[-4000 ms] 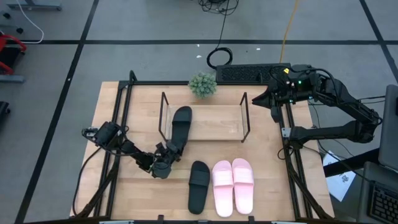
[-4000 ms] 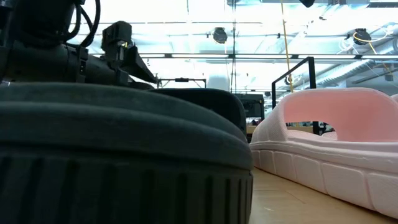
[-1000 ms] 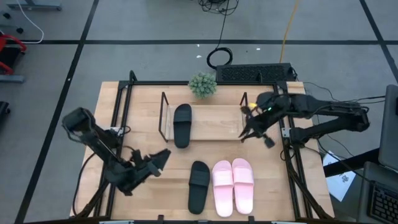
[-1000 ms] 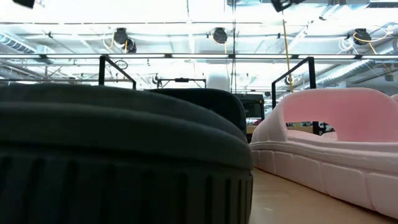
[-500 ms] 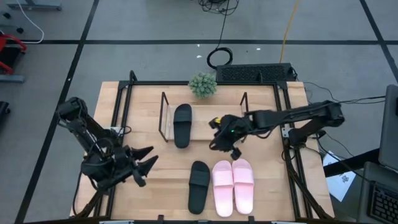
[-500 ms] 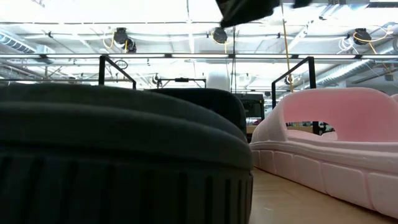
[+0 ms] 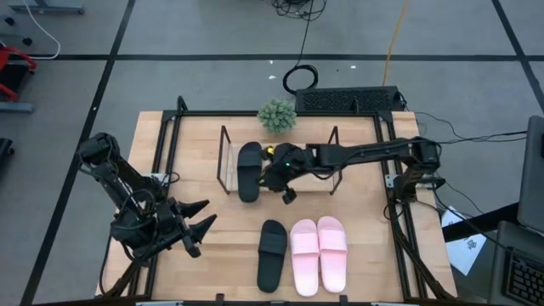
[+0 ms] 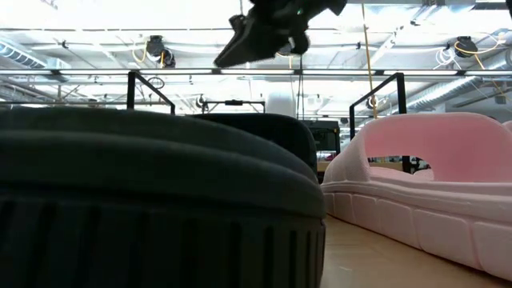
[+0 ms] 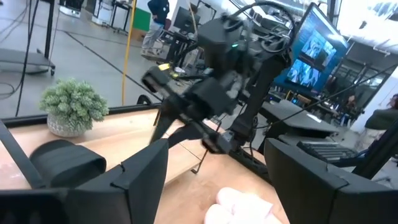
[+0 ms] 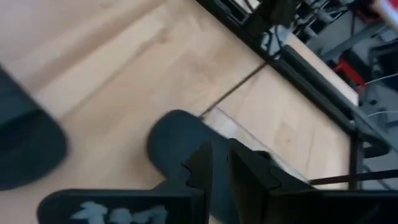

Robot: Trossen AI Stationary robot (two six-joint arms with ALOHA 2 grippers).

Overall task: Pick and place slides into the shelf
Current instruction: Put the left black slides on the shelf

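One black slide (image 7: 248,170) fills the shelf's (image 7: 316,178) left edge.

Both arms are dark, near-black, built of slim jointed links; thin black cables loop along the left arm (image 7: 119,183) beside the table's black edge frame (image 7: 161,161); the right arm (image 7: 365,155) carries a small green light and a yellow mark near its wrist; its gripper housing bears pale lettering.

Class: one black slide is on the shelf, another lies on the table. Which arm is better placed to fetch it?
Probably the right: its hand reaches over the shelf, just above the loose black slide. The left hand sits open beside the table's left edge.
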